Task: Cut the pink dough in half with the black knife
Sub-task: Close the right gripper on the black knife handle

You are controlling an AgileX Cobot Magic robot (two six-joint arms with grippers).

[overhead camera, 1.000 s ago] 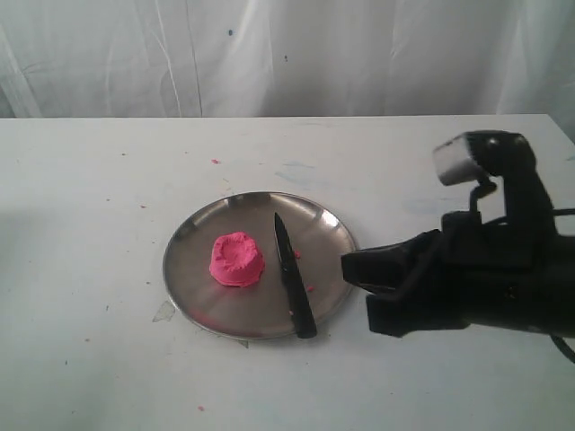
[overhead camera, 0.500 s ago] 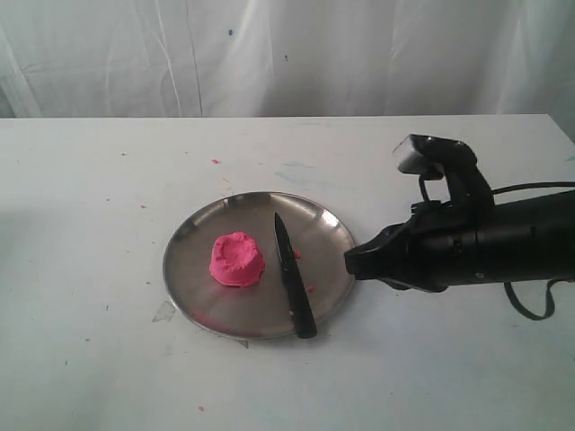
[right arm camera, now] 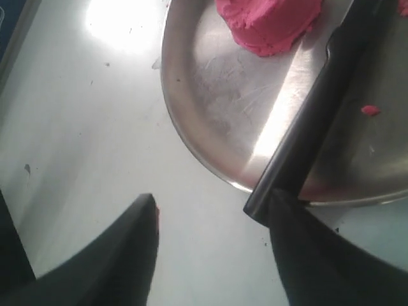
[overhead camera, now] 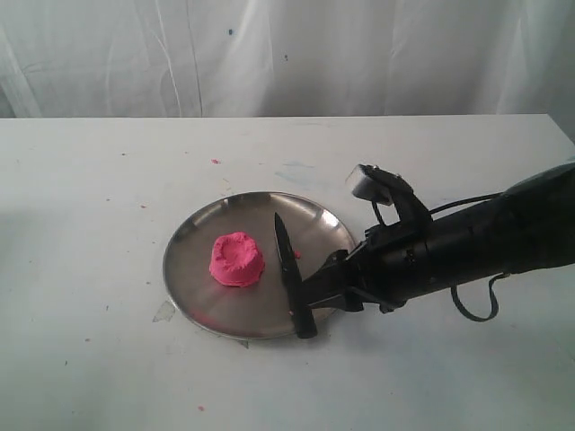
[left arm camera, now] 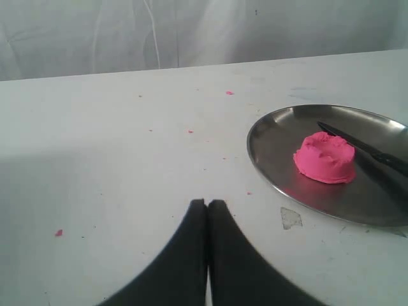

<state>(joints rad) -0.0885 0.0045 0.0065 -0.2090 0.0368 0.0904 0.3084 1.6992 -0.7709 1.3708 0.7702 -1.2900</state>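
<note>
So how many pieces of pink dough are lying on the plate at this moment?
1. The pink dough is one whole mound on the steel plate, left of the black knife. Only tiny pink crumbs lie elsewhere.

1. A plate (overhead camera: pixel 193 232) is sitting on the table (overhead camera: pixel 90 197) near its middle.
2. The dough (overhead camera: pixel 236 259) is lying on the plate's left half.
3. The knife (overhead camera: pixel 292 277) is lying just right of the dough, handle end overhanging the near rim.
4. The right gripper (overhead camera: pixel 314 294) is reaching in from the right, its open fingers at the handle end.

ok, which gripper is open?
The right gripper: its fingers are spread at the knife handle's end. The left gripper is shut, fingertips touching.
</note>
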